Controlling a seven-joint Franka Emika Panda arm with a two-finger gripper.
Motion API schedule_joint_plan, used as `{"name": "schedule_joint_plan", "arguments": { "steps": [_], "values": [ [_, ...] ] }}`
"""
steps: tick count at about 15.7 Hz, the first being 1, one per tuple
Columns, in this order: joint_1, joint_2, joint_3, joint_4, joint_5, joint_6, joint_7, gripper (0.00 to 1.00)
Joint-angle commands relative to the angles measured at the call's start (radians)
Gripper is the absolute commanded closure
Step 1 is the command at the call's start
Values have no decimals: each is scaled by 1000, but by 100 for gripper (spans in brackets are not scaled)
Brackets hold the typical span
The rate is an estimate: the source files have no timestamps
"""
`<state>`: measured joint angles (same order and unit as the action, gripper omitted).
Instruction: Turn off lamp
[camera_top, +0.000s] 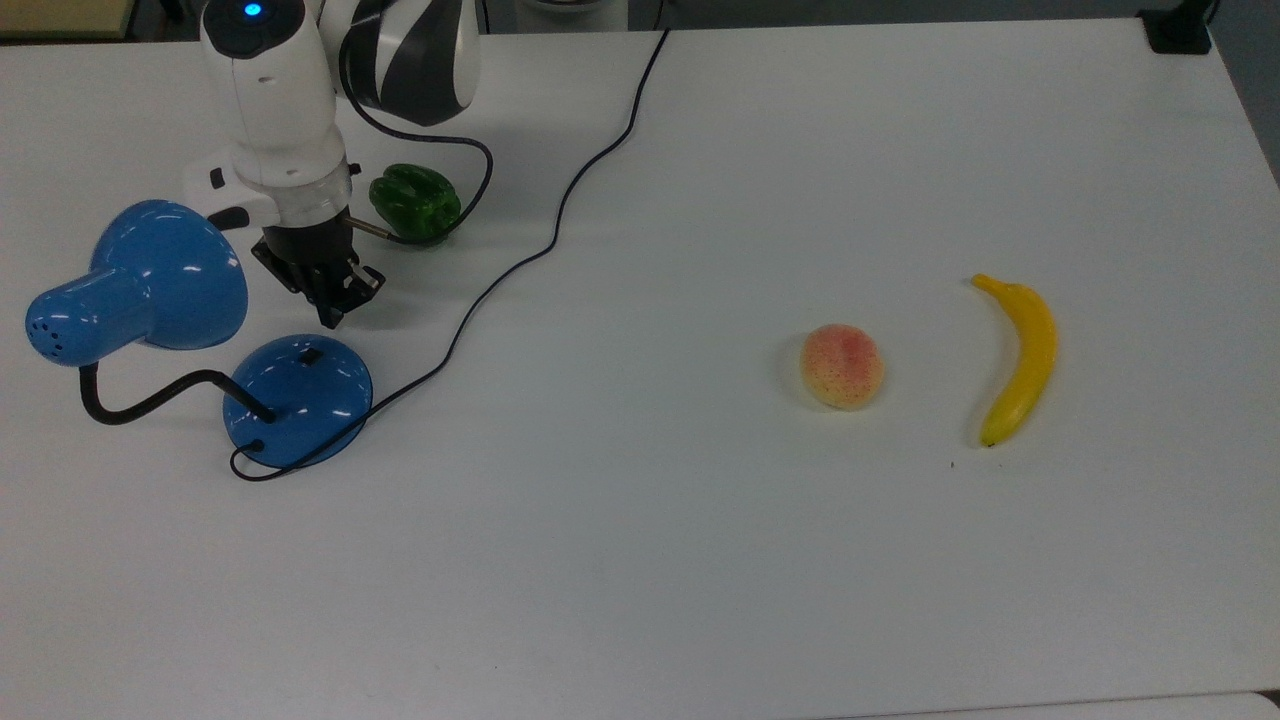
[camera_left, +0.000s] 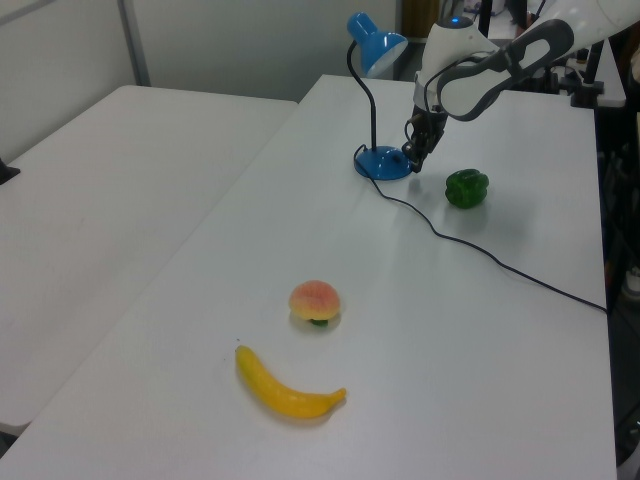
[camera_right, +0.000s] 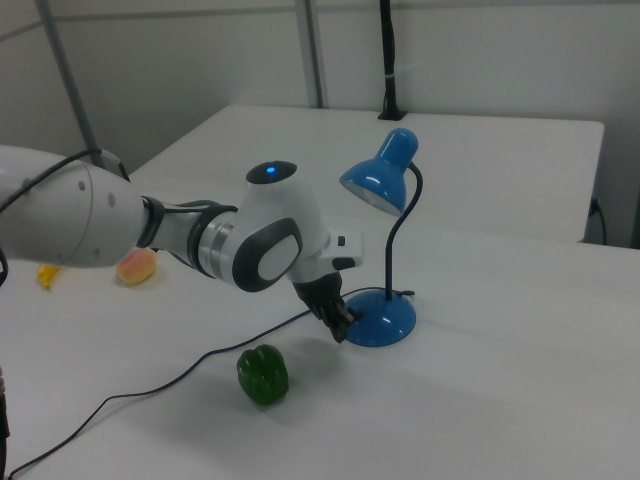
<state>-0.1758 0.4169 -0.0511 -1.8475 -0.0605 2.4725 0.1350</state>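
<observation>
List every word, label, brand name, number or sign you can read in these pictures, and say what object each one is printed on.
None: no readable text stands on anything in these views.
The lamp, its round base, the green pepper, the peach, the banana, the white table and the gripper bear no lettering.
The arm's blue light is a plain dot, not a sign.

white table (camera_top: 700, 560), lamp (camera_top: 298, 400), pepper (camera_top: 415, 203), peach (camera_top: 842, 365), banana (camera_top: 1020, 358)

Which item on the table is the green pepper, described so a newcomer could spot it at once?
On the white table, go to the blue desk lamp at the top view's left end, where the gripper hangs. Just beyond the lamp's base lies the green bell pepper, the table's one green, lobed item; the peach and banana lie far off.
</observation>
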Motion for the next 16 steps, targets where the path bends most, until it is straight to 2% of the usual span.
{"name": "schedule_joint_plan", "arguments": {
  "steps": [1, 10, 16],
  "values": [
    [25, -108, 10, -22, -2, -124, 20, 100],
    [231, -299, 17, 42, -21, -480, -9, 100],
    [332, -457, 19, 45, -25, -699, -130, 100]
  ]
}}
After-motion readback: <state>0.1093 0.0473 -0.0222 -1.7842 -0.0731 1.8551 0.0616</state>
